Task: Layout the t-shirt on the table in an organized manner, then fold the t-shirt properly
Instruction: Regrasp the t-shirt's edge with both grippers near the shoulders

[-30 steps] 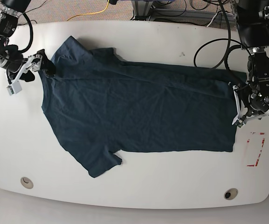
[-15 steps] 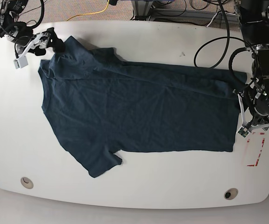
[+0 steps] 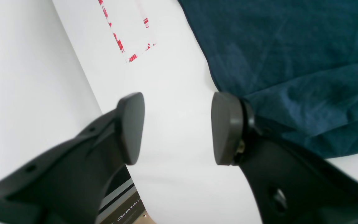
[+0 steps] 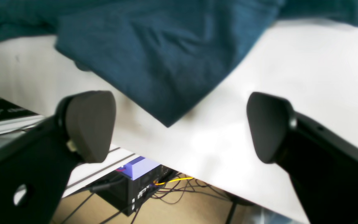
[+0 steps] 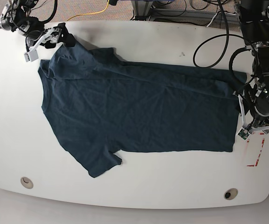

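Black right gripper [image 5: 48, 41] at the table's [image 5: 139, 191] far left corner gapes wide, holding nothing. The navy t-shirt [image 5: 139, 112] lies flat across the middle. Near the right edge, the left gripper [image 5: 243, 119] stands apart, empty, beside the hem.

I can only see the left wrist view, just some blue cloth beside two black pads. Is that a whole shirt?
Observer: Yes. The base view shows a whole t-shirt on the table, its far side folded over, both short sleeves out.
Operator: Is the other arm holding it?
Observer: No. The right end effector is open, and a sleeve corner lies on the table ahead of it, ungripped.
Operator: Anything else on the table?
Observer: Two round holes near its front edge.
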Robot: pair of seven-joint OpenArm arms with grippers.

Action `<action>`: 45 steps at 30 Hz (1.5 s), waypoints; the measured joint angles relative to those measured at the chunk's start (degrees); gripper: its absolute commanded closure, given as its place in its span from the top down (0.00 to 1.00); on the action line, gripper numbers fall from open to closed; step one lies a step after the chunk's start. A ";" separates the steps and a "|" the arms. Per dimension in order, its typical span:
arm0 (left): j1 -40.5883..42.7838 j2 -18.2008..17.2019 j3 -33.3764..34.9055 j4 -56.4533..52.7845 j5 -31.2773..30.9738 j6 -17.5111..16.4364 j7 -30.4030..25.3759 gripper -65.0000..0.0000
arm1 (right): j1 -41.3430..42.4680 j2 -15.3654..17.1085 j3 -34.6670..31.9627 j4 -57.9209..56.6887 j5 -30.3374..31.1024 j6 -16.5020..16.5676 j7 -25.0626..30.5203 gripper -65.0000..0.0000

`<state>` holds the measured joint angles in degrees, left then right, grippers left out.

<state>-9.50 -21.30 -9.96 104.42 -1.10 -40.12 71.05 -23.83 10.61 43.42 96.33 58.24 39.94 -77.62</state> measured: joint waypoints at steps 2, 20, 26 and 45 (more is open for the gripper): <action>0.00 0.00 0.00 0.00 0.04 0.00 0.00 0.49 | 0.07 -0.33 -0.02 0.00 0.04 0.00 0.07 1.00; 0.92 0.02 -0.04 0.00 0.02 0.00 -0.02 0.49 | 0.61 -2.82 -5.38 0.22 -1.31 -0.04 -0.26 0.19; 1.99 -0.02 -0.07 0.00 0.09 0.00 0.02 0.49 | 0.81 -2.82 -5.44 0.09 -1.05 -0.04 -0.13 0.05; 2.97 0.00 -0.07 -0.02 0.02 0.00 -0.02 0.49 | 3.52 -1.27 -5.97 8.50 12.35 -0.04 -1.03 0.00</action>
<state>-6.52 -21.30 -10.02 104.40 -1.08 -40.12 71.02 -20.32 9.34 37.45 104.84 70.59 39.90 -78.65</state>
